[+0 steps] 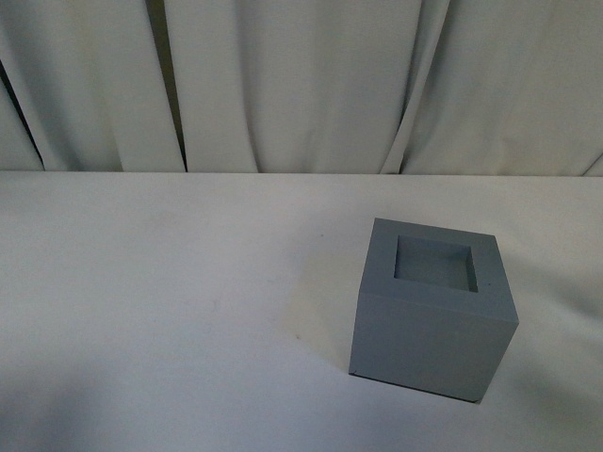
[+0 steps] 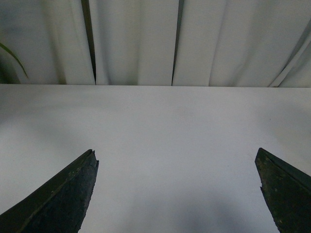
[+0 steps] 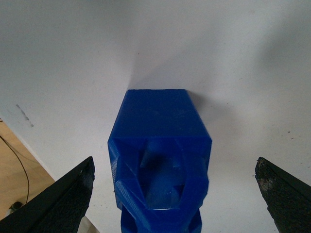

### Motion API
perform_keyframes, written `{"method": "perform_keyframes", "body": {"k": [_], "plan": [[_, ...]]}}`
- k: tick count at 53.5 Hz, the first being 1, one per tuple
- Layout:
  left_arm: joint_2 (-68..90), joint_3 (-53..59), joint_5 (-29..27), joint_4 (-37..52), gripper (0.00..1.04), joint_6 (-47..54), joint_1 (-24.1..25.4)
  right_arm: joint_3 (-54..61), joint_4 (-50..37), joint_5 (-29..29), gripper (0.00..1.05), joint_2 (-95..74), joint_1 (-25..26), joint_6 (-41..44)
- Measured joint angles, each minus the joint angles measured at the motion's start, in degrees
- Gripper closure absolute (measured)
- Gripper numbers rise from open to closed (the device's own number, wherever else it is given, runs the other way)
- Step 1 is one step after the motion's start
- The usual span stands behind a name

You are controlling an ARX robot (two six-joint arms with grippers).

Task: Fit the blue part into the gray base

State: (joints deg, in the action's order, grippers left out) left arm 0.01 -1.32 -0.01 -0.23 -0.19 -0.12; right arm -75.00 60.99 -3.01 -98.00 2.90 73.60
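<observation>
blue part [image 3: 158, 126] stands between the wide-open jaws of right gripper [image 3: 175, 164]; close squarely on its flat sides. left gripper [image 2: 176, 154] open too, empty. gray base [image 1: 429, 325] sits lower right, front view.

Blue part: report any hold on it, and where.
Nothing is held. The right gripper is open around the blue part, not touching it; the left gripper is open, empty.
</observation>
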Motion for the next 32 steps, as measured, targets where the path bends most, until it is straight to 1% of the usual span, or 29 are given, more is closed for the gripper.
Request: {"method": "perform_keyframes", "body": {"k": [14,29,30,32], "plan": [[0.0,0.0,0.0,0.0,0.06,0.0,0.0,2.0,-1.4,0.1,0.07,0.0,0.2,0.3],[0.0,0.0,0.0,0.0,0.06,0.0,0.0,2.2,-2.2,-0.5,0.07,0.0,-0.8,-0.2],[0.0,0.0,0.0,0.0,0.06,0.0,0.0,2.2,-2.2,-0.5,0.08,0.0,-0.9,-0.2],[0.0,0.0,0.0,0.0,0.06,0.0,0.0,2.2,-2.3,-0.4,0.13,-0.1,-1.0,-0.4]]}}
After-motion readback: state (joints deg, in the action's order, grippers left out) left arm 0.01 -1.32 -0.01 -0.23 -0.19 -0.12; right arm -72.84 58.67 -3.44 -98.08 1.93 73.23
